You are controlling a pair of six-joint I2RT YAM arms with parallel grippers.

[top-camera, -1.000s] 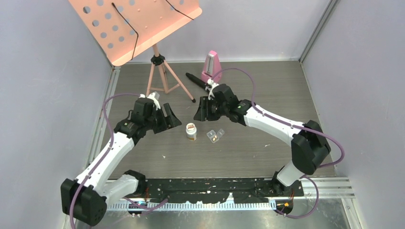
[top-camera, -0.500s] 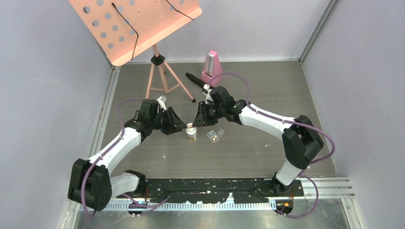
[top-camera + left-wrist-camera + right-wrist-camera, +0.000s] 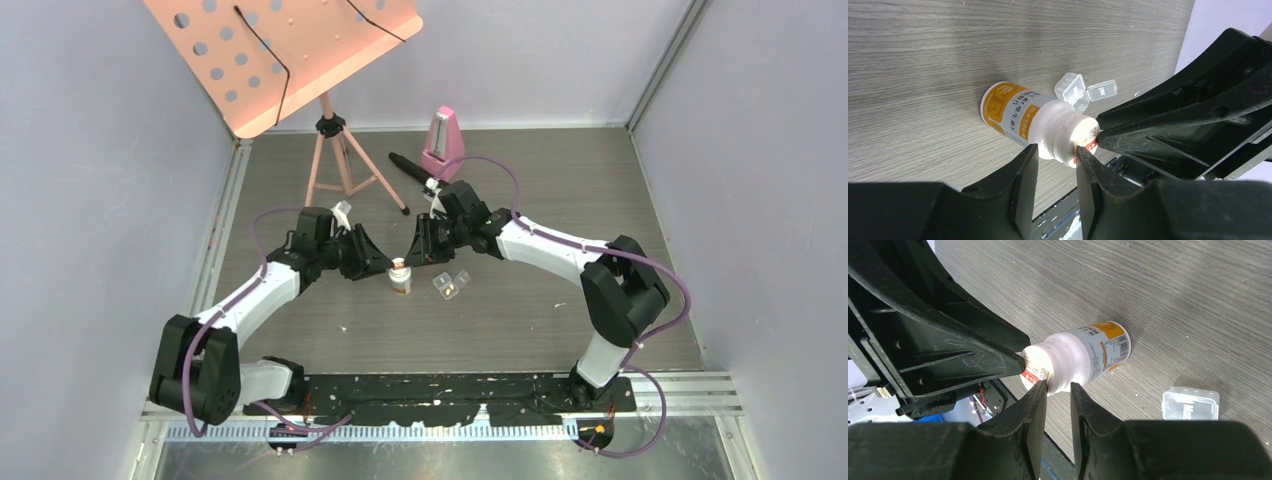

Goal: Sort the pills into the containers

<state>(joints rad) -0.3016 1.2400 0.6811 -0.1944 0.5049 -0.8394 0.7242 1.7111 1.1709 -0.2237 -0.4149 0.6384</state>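
The small white-capped, orange-labelled bottle (image 3: 400,278) stands upright mid-table. My left gripper (image 3: 386,266) meets it from the left. In the left wrist view its fingertips (image 3: 1030,152) are at the near edge of the white cap of the bottle (image 3: 1048,125). My right gripper (image 3: 411,256) meets it from the right, and its fingertips (image 3: 1042,389) are at the edge of the bottle's cap. The clear two-compartment pill box (image 3: 451,284) lies open just right of the bottle. It also shows in the left wrist view (image 3: 1085,90) and the right wrist view (image 3: 1190,404). A tiny orange pill speck (image 3: 450,291) shows in the box.
A pink music stand on a tripod (image 3: 335,150) stands at the back left. A pink metronome (image 3: 443,140) and a black pen-like stick (image 3: 412,167) lie behind the right gripper. Grey walls close in on the left, the right and the back.
Both arms have come down, from close together on either side of the bottle to its cap. The bottle and the pill box have not moved.
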